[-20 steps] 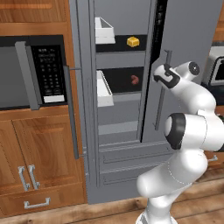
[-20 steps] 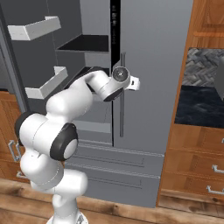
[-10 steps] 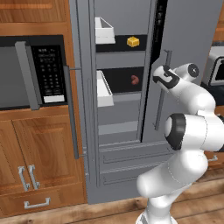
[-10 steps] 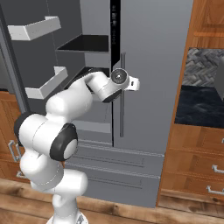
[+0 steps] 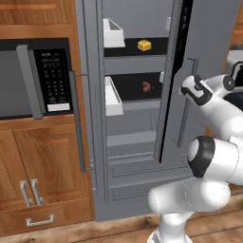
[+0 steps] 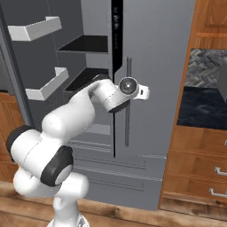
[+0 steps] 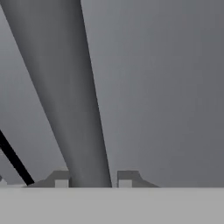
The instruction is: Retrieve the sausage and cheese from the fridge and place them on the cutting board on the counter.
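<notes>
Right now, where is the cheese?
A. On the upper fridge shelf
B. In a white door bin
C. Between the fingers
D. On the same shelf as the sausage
A: the cheese sits on the upper black shelf of the fridge, one shelf above the sausage.

Arm at the fridge door handle
Left door open, with white door bins and black shelves in view; wrist beside the right door's vertical bar handle; counter at right.

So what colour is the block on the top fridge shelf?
Bright yellow-orange: the cheese, clearest in the left base view.
</notes>
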Motion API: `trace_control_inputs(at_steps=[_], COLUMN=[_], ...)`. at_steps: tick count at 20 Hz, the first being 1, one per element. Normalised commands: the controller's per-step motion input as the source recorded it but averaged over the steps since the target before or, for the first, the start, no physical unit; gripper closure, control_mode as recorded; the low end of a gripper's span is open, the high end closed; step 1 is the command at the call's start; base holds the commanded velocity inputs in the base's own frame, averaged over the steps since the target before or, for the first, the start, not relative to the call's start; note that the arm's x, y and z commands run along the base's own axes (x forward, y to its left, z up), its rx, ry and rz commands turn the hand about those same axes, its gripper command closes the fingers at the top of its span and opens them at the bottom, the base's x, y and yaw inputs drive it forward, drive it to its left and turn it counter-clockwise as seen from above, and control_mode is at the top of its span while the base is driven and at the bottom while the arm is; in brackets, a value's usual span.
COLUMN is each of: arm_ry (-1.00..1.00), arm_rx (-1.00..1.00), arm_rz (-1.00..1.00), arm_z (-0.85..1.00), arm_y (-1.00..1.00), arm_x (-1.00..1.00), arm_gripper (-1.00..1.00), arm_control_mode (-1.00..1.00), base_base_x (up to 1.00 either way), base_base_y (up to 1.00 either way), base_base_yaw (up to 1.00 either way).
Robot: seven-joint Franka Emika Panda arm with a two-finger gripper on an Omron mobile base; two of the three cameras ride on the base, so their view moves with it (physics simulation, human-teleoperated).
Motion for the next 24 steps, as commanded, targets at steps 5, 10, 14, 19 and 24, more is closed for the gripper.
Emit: trace_control_inputs(at_steps=[5, 10, 14, 19, 24], arm_ry=[0.00, 0.00, 0.04, 0.00, 0.00], arm_rx=[0.00, 0.00, 0.00, 0.00, 0.01], arm_rz=[0.00, 0.00, -0.01, -0.03, -0.01], arm_z=[0.11, 0.12, 0.00, -0.16, 0.00], arm_y=[-1.00, -1.00, -0.47, 0.44, 0.17], arm_x=[-0.99, -0.99, -0.75, -0.31, -0.21], arm_gripper=[1.00, 1.00, 1.00, 1.00, -1.00], arm_control_mode=[-1.00, -1.00, -1.00, -1.00, -1.00], base_base_x=[0.00, 0.00, 0.00, 0.00, 0.00], base_base_y=[0.00, 0.00, 0.00, 0.00, 0.00], base_base_yaw=[0.00, 0.00, 0.00, 0.00, 0.00])
